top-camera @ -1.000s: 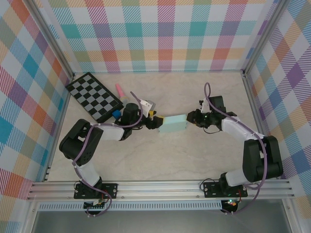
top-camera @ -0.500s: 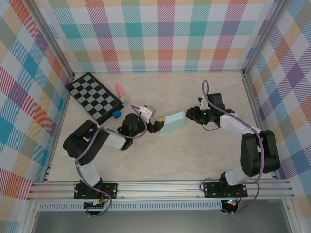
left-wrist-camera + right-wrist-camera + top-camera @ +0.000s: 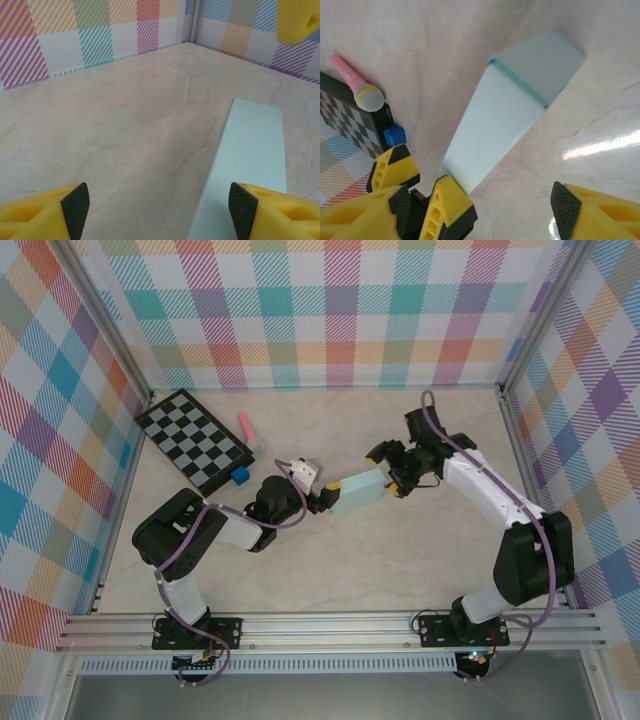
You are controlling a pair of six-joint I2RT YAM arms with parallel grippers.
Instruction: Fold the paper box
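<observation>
The pale mint paper box stands on its narrow side mid-table, its long axis running 8 to 2 o'clock. The left gripper, jaws spread, sits at its 8 o'clock end. The right gripper, jaws spread wide, stands at its 2 o'clock end.

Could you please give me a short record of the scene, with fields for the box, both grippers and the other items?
paper box: pale mint, closed, standing on its narrow side
left gripper: open, at the box's left end
right gripper: open, beside its right end, not gripping
other items: checkerboard, pink toy microphone, blue cube, all far left
</observation>
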